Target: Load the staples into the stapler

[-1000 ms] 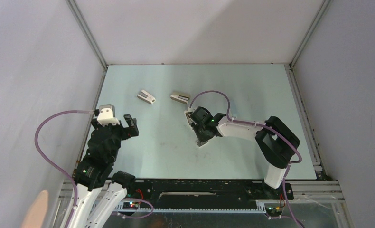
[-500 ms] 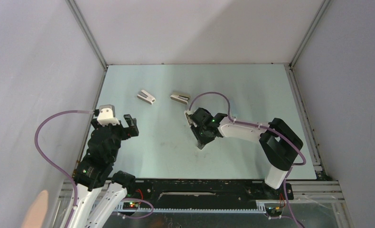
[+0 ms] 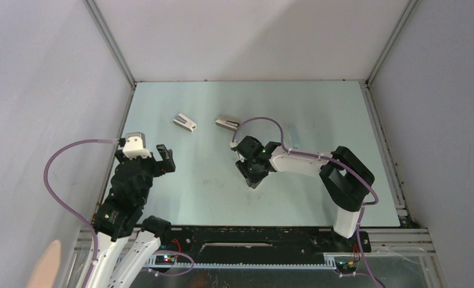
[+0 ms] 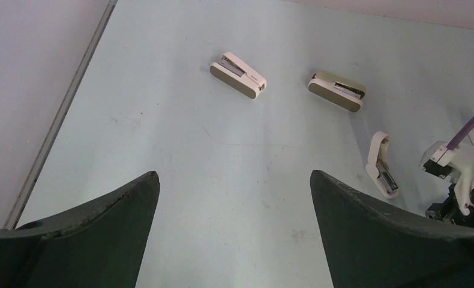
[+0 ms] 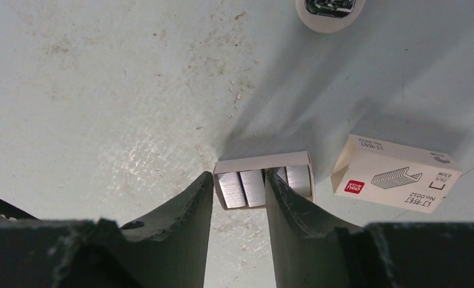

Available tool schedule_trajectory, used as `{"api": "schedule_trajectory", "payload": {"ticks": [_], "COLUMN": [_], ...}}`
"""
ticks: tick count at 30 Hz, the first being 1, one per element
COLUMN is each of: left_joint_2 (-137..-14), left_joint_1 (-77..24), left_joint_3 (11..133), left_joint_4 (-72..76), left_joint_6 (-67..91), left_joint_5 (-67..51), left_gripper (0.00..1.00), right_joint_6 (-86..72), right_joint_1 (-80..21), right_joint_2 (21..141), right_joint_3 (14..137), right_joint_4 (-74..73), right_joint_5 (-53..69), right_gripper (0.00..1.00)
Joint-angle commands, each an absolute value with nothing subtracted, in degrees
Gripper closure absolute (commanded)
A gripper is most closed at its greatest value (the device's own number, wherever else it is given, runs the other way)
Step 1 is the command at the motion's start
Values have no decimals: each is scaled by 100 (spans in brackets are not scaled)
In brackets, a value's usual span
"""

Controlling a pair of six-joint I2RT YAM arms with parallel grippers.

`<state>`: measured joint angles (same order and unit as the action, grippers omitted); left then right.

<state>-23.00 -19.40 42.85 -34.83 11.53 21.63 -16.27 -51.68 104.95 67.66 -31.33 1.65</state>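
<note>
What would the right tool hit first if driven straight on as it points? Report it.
The staples: the right tool points down at their open tray, fingertips flanking two strips. It would probably meet those strips first, then the table beneath, though depth is unclear.

On my feed, left arm (image 3: 125, 201): black joints, white lower links, white-and-grey camera block (image 3: 134, 144) at the wrist | right arm (image 3: 309, 163): white forearm, black elbow and wrist, small green light (image 3: 263, 152) | a lilac cable (image 3: 47, 174) loops off each arm | left gripper (image 4: 234, 174), right gripper (image 5: 237, 177): matte black fingers (image 4: 90, 240) tapering to blunt tips
</note>
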Motion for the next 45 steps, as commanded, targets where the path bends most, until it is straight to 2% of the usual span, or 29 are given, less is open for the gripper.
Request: {"api": "schedule_trajectory", "payload": {"ticks": [1, 11, 15, 24, 31, 45], "left_joint_2": [-2307, -2311, -2316, -2299, -2294, -2285], "left_joint_1": [-1890, -1890, -1890, -1890, -1890, -1892], "left_joint_3": [4245, 4245, 4254, 4254, 4253, 4245], "left_joint_4": [-3304, -3304, -3297, -3303, -3309, -3305], "left_joint_6": [1107, 1107, 1107, 1105, 1103, 1099], "left_joint_5": [2062, 2052, 2035, 2035, 2052, 2071], "left_gripper": [2, 2, 2, 2, 2, 2], "right_joint_6": [-1459, -1380, -1372, -1398, -1390, -1108], "right_joint_1": [-5198, -5316, -5391, -5640, -5623, -5489], "right_joint_2": [10577, 10580, 10497, 10382, 10347, 10312], "right_joint_3": [6999, 7001, 7057, 7222, 7212, 7119], "right_joint_4": [-3198, -3361, -3456, -3698, -3712, -3639], "right_joint_5": [103, 0, -303, -1219, -1216, -854], "right_gripper": [60, 64, 70, 76, 70, 72]}}
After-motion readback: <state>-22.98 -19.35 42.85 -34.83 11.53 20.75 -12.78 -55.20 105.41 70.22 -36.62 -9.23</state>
